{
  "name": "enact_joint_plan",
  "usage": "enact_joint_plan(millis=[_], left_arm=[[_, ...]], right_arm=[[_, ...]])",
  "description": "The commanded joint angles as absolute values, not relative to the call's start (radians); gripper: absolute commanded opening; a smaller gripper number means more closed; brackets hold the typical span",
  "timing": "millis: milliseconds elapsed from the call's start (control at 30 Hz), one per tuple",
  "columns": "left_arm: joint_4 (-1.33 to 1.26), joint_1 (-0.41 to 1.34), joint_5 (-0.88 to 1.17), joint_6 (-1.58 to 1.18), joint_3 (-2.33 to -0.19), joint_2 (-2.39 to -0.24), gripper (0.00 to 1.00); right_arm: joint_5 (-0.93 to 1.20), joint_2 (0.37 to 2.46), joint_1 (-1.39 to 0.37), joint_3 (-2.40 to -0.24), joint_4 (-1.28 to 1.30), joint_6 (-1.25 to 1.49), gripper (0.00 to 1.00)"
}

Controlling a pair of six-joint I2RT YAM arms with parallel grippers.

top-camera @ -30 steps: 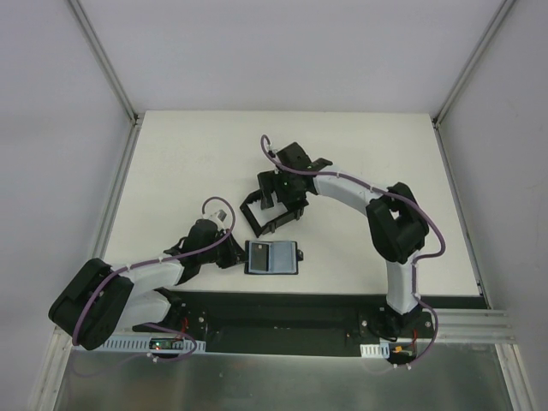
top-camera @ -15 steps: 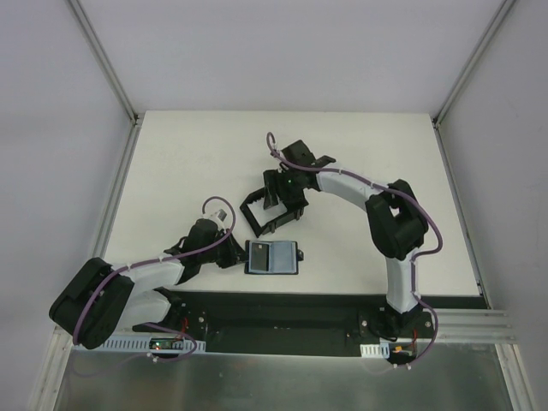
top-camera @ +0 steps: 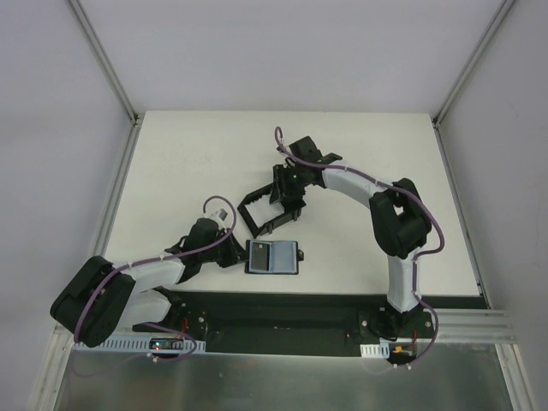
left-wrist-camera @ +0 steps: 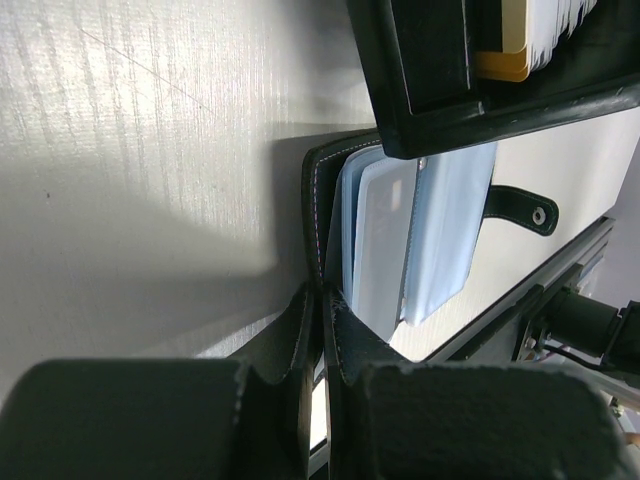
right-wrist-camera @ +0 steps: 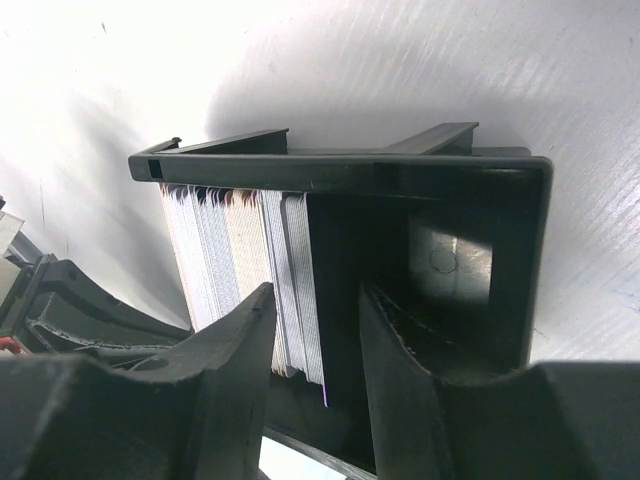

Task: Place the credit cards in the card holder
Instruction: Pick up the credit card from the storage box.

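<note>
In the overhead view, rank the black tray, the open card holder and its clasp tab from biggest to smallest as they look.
1. black tray: looks largest, though the right gripper covers part of it.
2. card holder: somewhat smaller in outline.
3. clasp tab: clearly the smallest.

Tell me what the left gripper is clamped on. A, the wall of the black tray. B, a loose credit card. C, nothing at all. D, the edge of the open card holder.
D: in the left wrist view, the left gripper is shut on the black stitched edge of the card holder, which lies open showing its bluish inside.
</note>
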State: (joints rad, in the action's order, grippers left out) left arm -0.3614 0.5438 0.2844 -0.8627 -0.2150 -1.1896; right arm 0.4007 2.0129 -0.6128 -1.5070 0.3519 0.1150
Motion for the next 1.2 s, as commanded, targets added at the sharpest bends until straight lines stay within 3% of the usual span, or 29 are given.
enact_joint_plan(millis=[0,200,267,467,633,967,1167], left_arm=[[-0.264,0.548,0.242,-0.811,-0.209,-1.224,0.0],[-0.268,0.548,0.247,-0.81,-0.212,-1.233,0.0],[-0.267,0.548,0.245,-0.81,-0.213,-1.235,0.0],[-0.268,0.548,0.245,-0.813,-0.215,-1.238,0.0],[-0.268,0.548,0.247,-0.811,-0.212,-1.236,0.0],[-0.265,0.548,0.247,-0.813,-0.195,-1.21,0.0],[-0.261,0.548,0.252,-0.811,-0.19,-1.203,0.0]], right_arm=[[0.439,1.941,-0.615,-1.494,0.331,0.127,0.39],[0.443,1.927,-0.606,-1.494,0.327,0.126,0.3],[0.451,1.921,-0.606,-1.491,0.319,0.126,0.22],[0.446,1.913,-0.598,-1.494,0.327,0.121,0.15],[0.353,1.884,-0.6,-1.488,0.351,0.08,0.01],[0.161,1.727,-0.63,-1.448,0.351,-0.029,0.0],[0.111,1.501,-0.658,-1.2,0.253,0.079,0.0]])
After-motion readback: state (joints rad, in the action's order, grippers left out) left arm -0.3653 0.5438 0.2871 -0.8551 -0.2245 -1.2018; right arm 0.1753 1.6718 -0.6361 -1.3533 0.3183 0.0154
